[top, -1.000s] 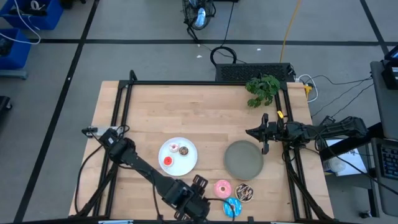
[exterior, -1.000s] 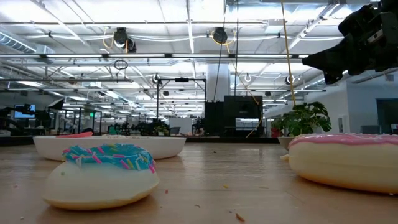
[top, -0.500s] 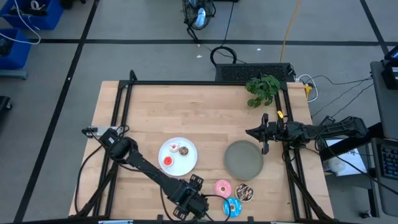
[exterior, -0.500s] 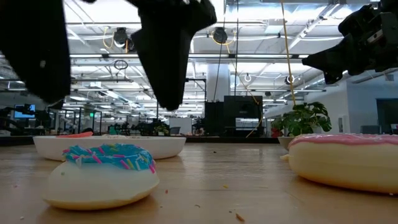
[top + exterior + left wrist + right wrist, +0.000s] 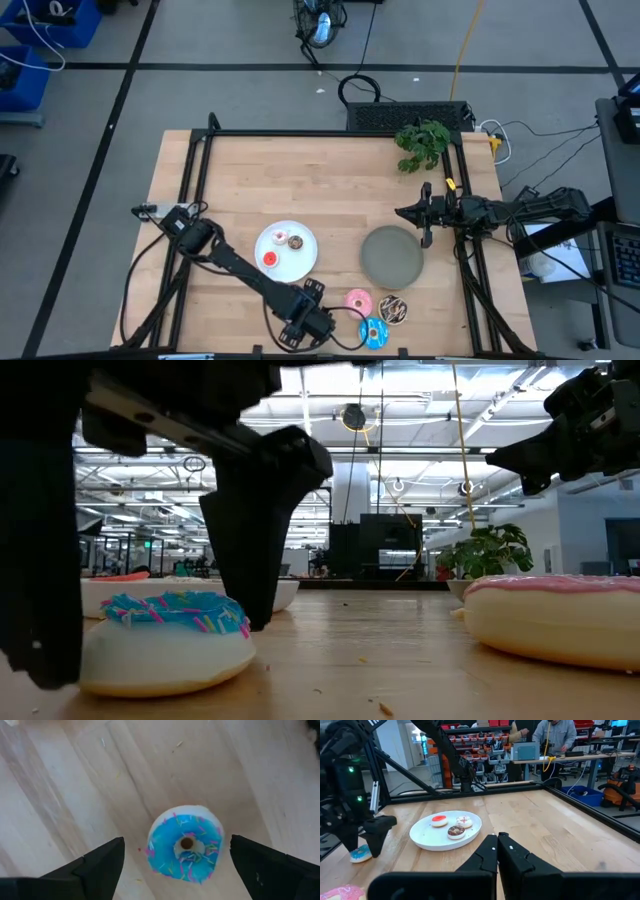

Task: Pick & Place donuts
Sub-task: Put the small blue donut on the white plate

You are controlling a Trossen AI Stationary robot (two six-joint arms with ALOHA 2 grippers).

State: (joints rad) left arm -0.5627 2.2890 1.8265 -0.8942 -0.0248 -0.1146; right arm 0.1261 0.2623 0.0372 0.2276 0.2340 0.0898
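Left gripper has dropped, fingers spread astride the blue sprinkled donut; grasp imminent. Right gripper idles, clenched.

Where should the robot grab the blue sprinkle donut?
Best across its outer rim, coming straight down from above. The blue sprinkled donut lies flat on the wooden table, icing up, so its round sides are free. The left gripper is open, with one finger on each side of the donut.

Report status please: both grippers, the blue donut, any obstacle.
Left gripper open, fingers astride blue sprinkled donut, not gripping. Right gripper shut, parked beside grey plate. Pink donut close by.
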